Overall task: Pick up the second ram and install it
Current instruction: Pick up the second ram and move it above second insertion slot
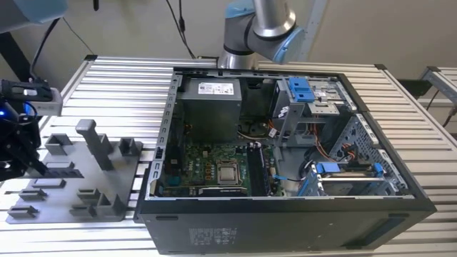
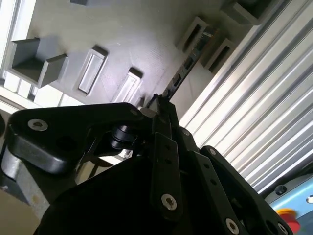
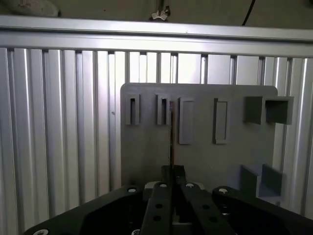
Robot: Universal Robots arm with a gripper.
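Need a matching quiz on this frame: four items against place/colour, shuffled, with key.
Items:
1. second ram
2. holder tray
3. computer case
4. drive bracket

Descriptions:
A. blue, inside the case
B. grey, on the slatted table, at the exterior view's left of the case
C. black, side open
D. held in the gripper, above the tray

Pairs: 1-D, 2-B, 3-C, 4-A
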